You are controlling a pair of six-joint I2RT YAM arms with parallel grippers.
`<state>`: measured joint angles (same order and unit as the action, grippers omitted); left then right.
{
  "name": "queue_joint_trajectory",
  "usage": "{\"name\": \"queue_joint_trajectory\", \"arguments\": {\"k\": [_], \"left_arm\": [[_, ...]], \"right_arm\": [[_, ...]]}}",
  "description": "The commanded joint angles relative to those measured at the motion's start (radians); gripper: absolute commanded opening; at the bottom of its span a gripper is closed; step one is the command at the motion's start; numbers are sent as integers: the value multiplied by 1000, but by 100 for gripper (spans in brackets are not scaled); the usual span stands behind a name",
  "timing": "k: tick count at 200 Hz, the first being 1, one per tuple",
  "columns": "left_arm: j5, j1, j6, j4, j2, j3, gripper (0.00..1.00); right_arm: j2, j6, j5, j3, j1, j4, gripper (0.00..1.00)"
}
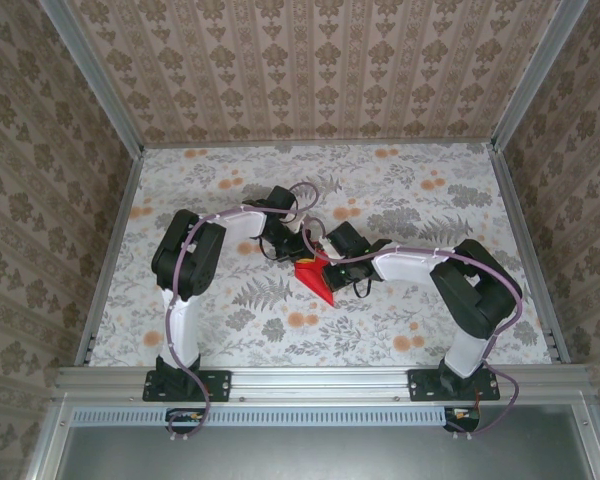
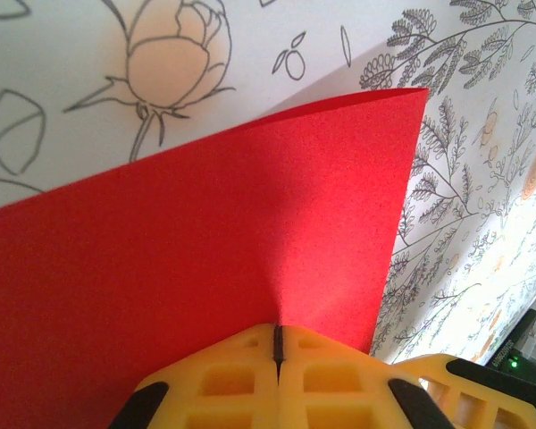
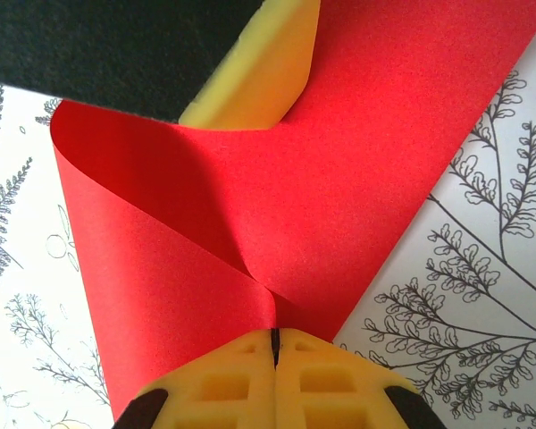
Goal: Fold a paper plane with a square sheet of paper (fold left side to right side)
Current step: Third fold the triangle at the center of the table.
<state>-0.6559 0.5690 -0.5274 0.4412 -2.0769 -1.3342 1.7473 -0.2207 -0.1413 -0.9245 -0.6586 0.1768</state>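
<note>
Your arms both bent inward, elbows high, wrists meeting at centre of counter. Left pincer clamped on edge of square sheet of paper; right pincer clamped on curled-over part. Sheet bowed between them, mid-counter.
</note>
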Motion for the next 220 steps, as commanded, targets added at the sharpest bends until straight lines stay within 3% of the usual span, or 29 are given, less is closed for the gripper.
{"name": "queue_joint_trajectory", "arguments": {"k": [1, 60, 91, 100, 129, 168, 220], "left_arm": [[6, 8, 0, 9, -20, -14, 6], [5, 4, 44, 58, 33, -64, 14], [6, -16, 98, 129, 73, -122, 24], [60, -27, 108, 153, 95, -122, 25], [64, -49, 96, 129, 200, -16, 18], [-47, -19, 37, -30, 319, 174, 11], [-78, 20, -14, -132, 317, 290, 9]], "right_arm": [[22, -4, 10, -23, 5, 41, 0], [46, 11, -11, -23, -1, 82, 0], [44, 16, -25, -19, -4, 105, 0], [44, 20, -27, -21, -7, 112, 0], [36, 20, -23, -17, -9, 117, 0], [45, 21, -24, -23, -10, 122, 0], [55, 25, -20, -31, -13, 135, 0]]}}
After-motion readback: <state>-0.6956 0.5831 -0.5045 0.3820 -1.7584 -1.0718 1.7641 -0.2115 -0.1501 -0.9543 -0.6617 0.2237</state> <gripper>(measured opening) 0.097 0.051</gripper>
